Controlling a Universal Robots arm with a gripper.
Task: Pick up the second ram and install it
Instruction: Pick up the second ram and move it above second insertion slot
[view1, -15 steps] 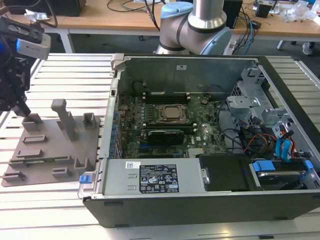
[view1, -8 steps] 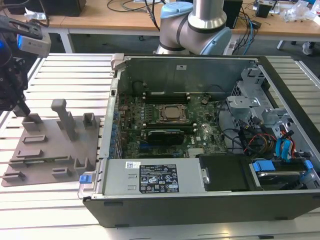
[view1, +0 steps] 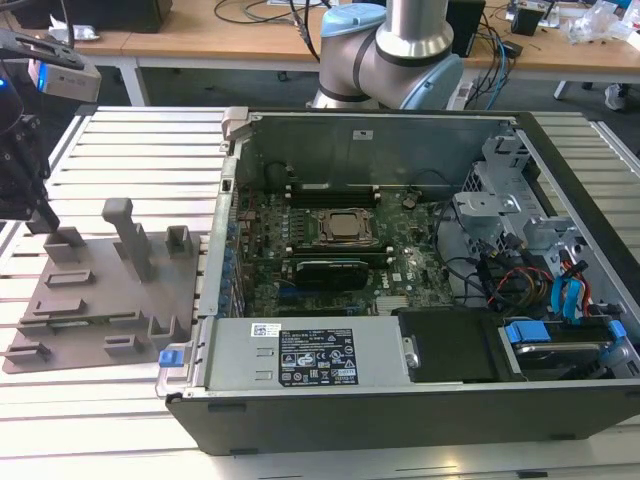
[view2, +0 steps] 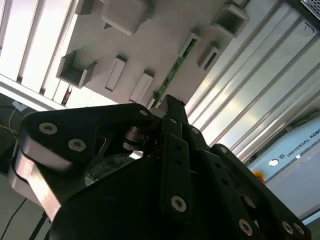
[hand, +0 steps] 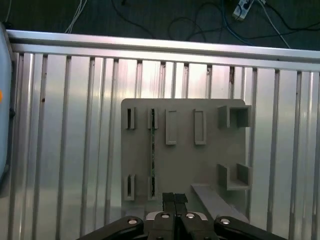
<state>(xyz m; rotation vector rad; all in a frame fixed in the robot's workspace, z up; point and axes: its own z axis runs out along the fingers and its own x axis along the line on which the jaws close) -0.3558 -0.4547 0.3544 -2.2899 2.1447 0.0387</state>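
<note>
On the grey plate (hand: 185, 165): second ram (hand: 152, 160) stands on edge in two slots.
Gripper (hand: 174, 199): fingers pressed together, holding nothing, above the plate's edge.
Ram to gripper: well below the fingertips, not between them.
</note>
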